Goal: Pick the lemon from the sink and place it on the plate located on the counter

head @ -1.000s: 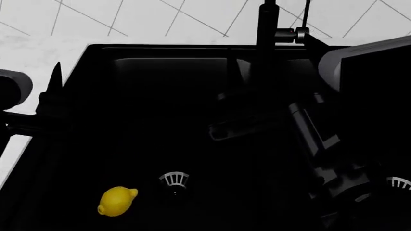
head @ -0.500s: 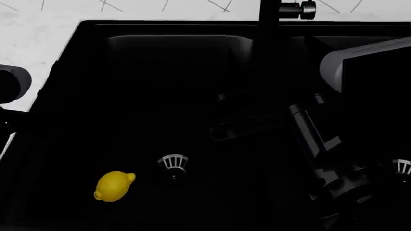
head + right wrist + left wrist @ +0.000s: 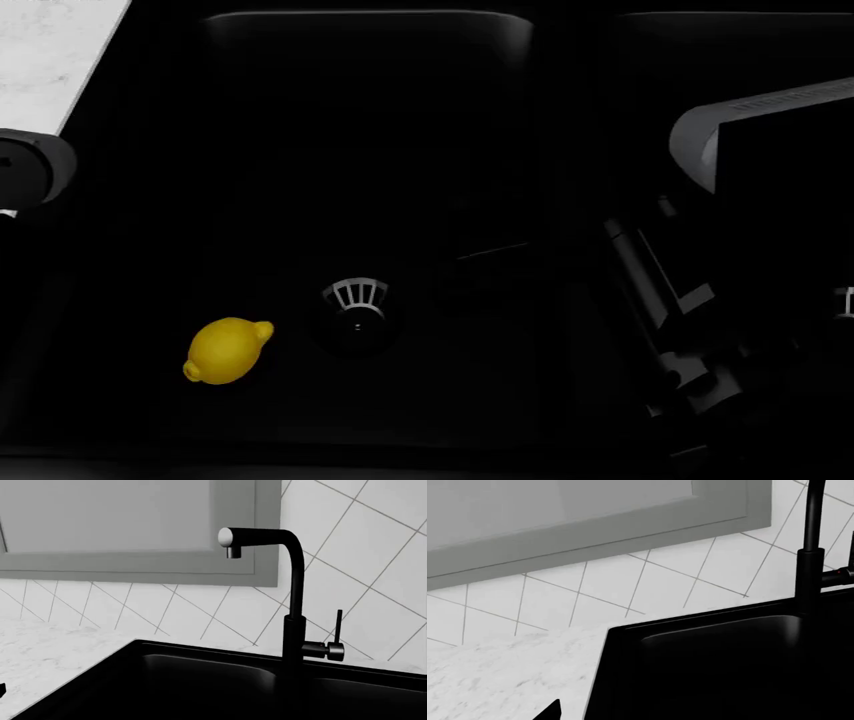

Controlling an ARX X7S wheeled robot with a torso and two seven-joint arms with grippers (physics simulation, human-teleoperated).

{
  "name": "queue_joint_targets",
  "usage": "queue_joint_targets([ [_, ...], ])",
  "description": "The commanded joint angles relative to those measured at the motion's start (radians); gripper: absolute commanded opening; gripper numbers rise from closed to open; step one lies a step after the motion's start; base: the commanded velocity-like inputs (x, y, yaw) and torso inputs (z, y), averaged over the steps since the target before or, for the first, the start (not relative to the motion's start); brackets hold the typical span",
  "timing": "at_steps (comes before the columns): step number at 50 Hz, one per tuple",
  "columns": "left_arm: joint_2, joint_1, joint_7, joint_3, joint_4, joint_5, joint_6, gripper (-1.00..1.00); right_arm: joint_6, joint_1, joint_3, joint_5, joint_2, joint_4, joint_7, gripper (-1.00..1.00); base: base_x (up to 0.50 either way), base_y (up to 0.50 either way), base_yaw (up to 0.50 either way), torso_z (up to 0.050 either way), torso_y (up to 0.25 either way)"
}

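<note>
The lemon (image 3: 224,350) lies on the dark floor of the sink (image 3: 400,120), just beside the round drain (image 3: 356,297), nub pointing toward it. The right arm (image 3: 667,330) reaches into the basin well apart from the fruit, its fingers lost in shadow, so whether they are spread or closed cannot be told. The left arm (image 3: 27,170) sits at the sink's edge by the counter (image 3: 47,60), fingers also unreadable.

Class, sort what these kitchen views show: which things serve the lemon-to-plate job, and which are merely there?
For the job: lemon; sink; counter. The plate is not in view.

Merely there: faucet; drain; tiled wall; grey cabinet.
</note>
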Motion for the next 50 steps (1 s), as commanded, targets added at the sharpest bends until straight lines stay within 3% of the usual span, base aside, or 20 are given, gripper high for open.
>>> queue_joint_targets([
  [1,-0.008,0.005,0.018,0.004,0.002,-0.016,0.05,1.0,-0.021,-0.011,-0.01,-0.014,0.003,0.007,-0.006,1.0,0.0,0.0,0.0,0.0,0.0],
  [14,-0.008,0.005,0.018,0.004,0.002,-0.016,0.05,1.0,-0.021,-0.011,-0.01,-0.014,0.003,0.007,-0.006,1.0,0.0,0.0,0.0,0.0,0.0],
  [15,0.0,-0.002,0.036,-0.002,0.004,-0.015,0.044,1.0,-0.266,-0.021,-0.171,0.222,0.198,0.082,0.208,1.0,0.0,0.0,0.0,0.0,0.0],
  [21,-0.003,-0.19,0.093,0.016,-0.108,-0.056,-0.088,1.0,-0.268,-0.023,-0.168,0.228,0.202,0.08,0.208,1.0,0.0,0.0,0.0,0.0,0.0],
  [24,-0.023,-0.316,0.123,0.075,-0.263,-0.08,-0.094,1.0,-0.264,-0.022,-0.16,0.243,0.206,0.072,0.215,1.0,0.0,0.0,0.0,0.0,0.0],
  [30,-0.019,-0.427,0.149,0.157,-0.533,-0.103,-0.011,1.0,-0.261,-0.021,-0.131,0.274,0.218,0.073,0.223,1.0,0.0,0.0,0.0,0.0,0.0],
  [39,-0.046,-0.504,0.214,0.319,-0.955,-0.112,0.188,1.0,-0.265,-0.024,-0.131,0.278,0.222,0.074,0.225,1.0,0.0,0.0,0.0,0.0,0.0],
  [43,-0.023,-0.542,0.238,0.31,-1.178,-0.134,0.263,1.0,-0.265,-0.022,-0.139,0.273,0.221,0.077,0.225,1.0,0.0,0.0,0.0,0.0,0.0],
  [50,0.005,-0.589,0.29,0.403,-1.429,-0.126,0.383,1.0,-0.266,-0.021,-0.135,0.273,0.227,0.08,0.228,1.0,0.0,0.0,0.0,0.0,0.0],
])
